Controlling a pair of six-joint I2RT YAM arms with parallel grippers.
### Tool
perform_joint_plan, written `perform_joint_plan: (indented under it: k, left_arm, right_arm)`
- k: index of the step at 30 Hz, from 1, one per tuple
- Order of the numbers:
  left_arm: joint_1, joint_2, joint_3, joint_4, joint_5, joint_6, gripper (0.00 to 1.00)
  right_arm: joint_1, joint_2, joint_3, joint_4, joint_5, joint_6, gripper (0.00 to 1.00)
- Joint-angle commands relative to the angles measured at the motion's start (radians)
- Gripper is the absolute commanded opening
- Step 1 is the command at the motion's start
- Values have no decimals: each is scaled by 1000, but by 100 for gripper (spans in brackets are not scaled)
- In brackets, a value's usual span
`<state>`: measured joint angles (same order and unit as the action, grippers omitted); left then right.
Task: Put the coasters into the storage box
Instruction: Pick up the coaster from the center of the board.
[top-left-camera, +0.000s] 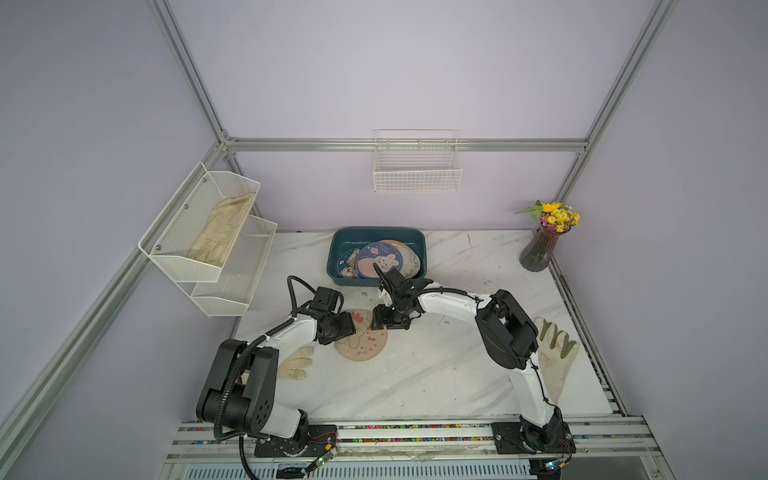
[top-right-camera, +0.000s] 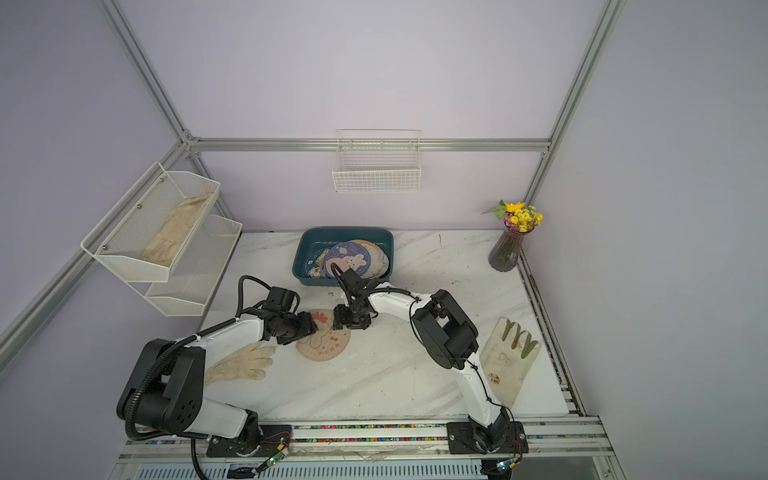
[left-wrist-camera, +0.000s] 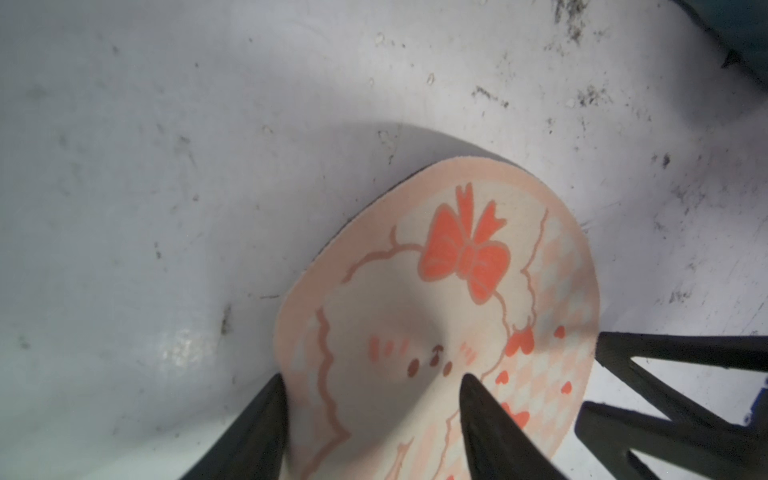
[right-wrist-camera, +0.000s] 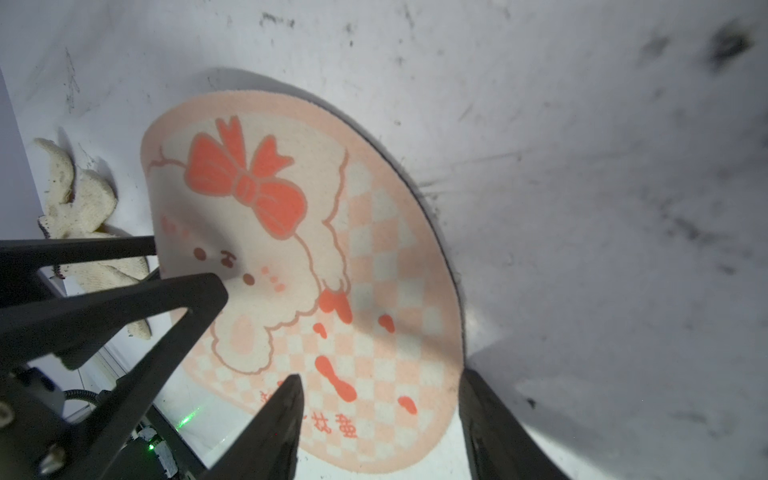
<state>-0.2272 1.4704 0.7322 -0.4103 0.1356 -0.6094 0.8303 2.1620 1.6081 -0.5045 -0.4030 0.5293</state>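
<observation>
Now, near the storage box (top-left-camera: 376, 232), the left gripper (left-wrist-camera: 372, 377) is bracketing the pink coaster (top-left-camera: 361, 340), part-open, grip unclear. The right gripper (right-wrist-camera: 381, 375) is straddling its rim, jaws apart.

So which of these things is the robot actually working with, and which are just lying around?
Part of the job: loose pink coaster; coasters already boxed; teal storage box.
Just lying about: cream gloves; wire basket; mesh shelf; vase of flowers.
</observation>
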Motion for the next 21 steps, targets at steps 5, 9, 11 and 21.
perform_joint_plan:
  k: [5, 9, 11, 21]
  left_arm:
    - [-11, -11, -16, -17, 37, -8, 37]
    - [-11, -28, -1, -31, 40, -8, 17]
    - [-11, -40, 12, -42, 49, -7, 9]
    - [-13, -136, 129, -96, 129, -11, 0]
  right_arm:
    - [10, 7, -18, -19, 6, 3, 62]
    - [-1, -27, -42, -16, 12, -2, 62]
    - [-14, -51, -63, -10, 14, -3, 63]
    - [-86, -212, -189, 18, -16, 2, 65]
